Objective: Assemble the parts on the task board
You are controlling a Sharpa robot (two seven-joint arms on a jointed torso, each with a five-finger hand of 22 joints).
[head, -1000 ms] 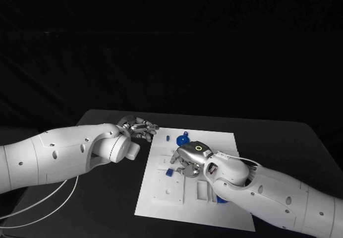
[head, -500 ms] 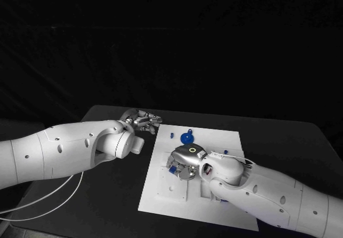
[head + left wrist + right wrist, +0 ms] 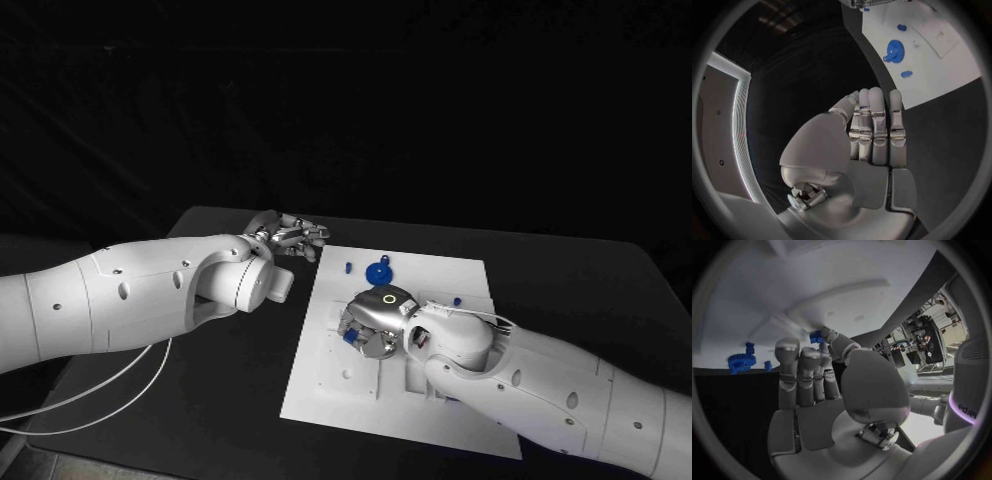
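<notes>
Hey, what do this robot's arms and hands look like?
Both arms are smooth, rounded white shells with small dark dots. The left hand and right hand are silver metal with segmented fingers. The right wrist carries a glowing ring light. Thin white cables trail below the left arm.

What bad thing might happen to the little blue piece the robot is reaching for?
The right hand has its fingers around a small blue piece on the white board but does not hold it yet, so it might slip out. The hand also hides the spot below in the head view, so the piece could go in crooked. The left hand rests away, not steadying the board.
</notes>
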